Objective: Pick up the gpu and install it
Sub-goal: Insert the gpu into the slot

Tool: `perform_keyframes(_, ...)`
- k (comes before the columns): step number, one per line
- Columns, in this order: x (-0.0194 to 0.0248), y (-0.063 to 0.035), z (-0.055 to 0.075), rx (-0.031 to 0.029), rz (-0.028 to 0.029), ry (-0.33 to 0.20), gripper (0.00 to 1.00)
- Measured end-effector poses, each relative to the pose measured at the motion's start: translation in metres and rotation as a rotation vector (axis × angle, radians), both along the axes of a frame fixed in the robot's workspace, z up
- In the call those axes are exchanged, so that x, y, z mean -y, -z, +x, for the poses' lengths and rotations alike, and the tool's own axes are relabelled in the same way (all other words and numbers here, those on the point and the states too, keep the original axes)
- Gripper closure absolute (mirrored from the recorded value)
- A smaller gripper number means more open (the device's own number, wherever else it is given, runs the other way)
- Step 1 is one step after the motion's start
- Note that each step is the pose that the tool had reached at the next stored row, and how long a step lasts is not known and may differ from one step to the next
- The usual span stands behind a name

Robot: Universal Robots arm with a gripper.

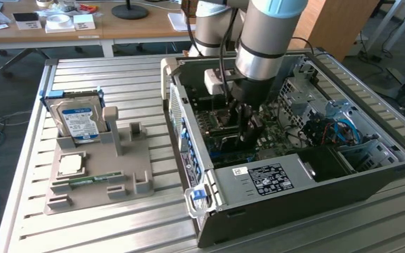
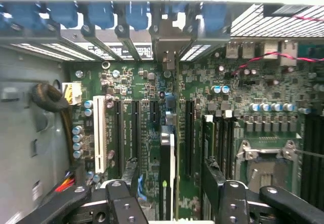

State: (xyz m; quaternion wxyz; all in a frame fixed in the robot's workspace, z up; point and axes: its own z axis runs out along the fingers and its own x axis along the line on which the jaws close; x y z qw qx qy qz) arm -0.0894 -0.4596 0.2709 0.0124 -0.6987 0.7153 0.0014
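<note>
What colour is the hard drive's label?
Blue and white, on the hard drive standing in the grey holder; the exterior view shows it best.

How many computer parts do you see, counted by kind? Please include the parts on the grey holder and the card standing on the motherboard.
hard drive: 1
processor chip: 1
memory stick: 1
gpu: 1
Total: 4

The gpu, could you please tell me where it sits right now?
The gpu stands on edge in a motherboard slot inside the computer case, between the open jaws of the gripper.
</note>
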Motion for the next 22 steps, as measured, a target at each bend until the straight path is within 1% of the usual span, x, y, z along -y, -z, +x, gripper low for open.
perform_keyframes(2, 0.0000, -0.0079, 0.000, 0.0000, -0.0009, 0.000, 0.36)
perform_keyframes(7, 0.0000, -0.0253, 0.000, 0.0000, -0.0057, 0.000, 0.36)
perform_keyframes(12, 0.0000, -0.0376, 0.000, 0.0000, -0.0101, 0.000, 0.36)
perform_keyframes(15, 0.0000, -0.0414, 0.000, 0.0000, -0.0125, 0.000, 0.36)
perform_keyframes(22, 0.0000, -0.0416, 0.000, 0.0001, -0.0127, 0.000, 0.36)
